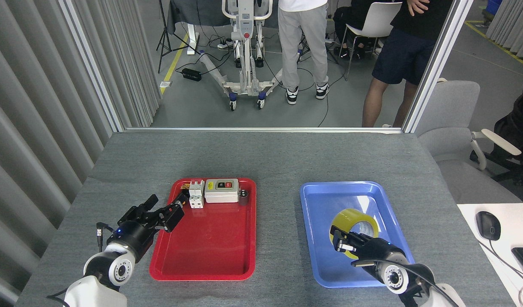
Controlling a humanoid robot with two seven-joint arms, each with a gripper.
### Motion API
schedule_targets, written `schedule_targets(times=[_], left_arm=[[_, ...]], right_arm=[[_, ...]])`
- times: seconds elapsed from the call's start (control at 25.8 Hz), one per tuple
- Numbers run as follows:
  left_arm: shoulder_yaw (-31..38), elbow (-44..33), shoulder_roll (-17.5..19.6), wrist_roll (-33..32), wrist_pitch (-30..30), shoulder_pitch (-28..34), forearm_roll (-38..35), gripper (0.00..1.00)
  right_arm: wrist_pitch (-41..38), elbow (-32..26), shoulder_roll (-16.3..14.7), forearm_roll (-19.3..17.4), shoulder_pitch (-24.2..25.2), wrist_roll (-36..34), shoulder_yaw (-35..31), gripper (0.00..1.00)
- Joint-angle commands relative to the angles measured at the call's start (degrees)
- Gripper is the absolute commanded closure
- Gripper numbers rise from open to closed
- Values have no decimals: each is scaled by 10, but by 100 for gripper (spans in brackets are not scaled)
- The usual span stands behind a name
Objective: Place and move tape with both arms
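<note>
The tape [345, 218], a glossy yellow roll, stands tilted inside the blue tray [325, 200], around its middle. My right gripper [344, 244] comes in from the bottom right and is shut on the roll's near rim. Whether the roll rests on the tray floor I cannot tell. My left gripper [161, 212] hovers at the left edge of the red tray [210, 247]. It points right, its fingers are spread, and nothing is between them.
At the red tray's far end sit a grey switch box [221, 190], white breakers [196, 194] and a small black cylinder [243, 197]. A white desk with a mouse [488, 225] adjoins on the right. People stand beyond the table's far edge.
</note>
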Motion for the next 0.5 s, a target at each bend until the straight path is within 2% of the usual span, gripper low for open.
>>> schedule_targets(times=[0.0, 0.04, 0.12, 0.19, 0.31, 0.39, 0.46], left_arm=[[-46, -112, -25, 20, 161, 50, -133, 29], [-66, -135, -22, 39, 187, 78, -154, 23], [-79, -144, -18, 131, 188, 121, -169, 13], [-82, -143, -20, 223, 198, 141, -194, 12], [-96, -136, -31, 244, 241, 143, -286, 9], [-124, -136, -41, 249, 289, 148, -296, 1], [-141, -140, -44, 249, 302, 168, -286, 1]], right_arm=[[49, 76, -27, 9, -44, 51, 8, 81], [57, 104, -31, 9, -59, 57, 18, 81], [65, 156, -35, 2, -94, 60, 47, 81], [66, 194, -36, -6, -127, 61, 63, 80], [61, 215, -36, -36, -158, 63, 64, 80], [62, 216, -36, -58, -168, 62, 65, 80], [65, 219, -34, -60, -171, 62, 68, 80]])
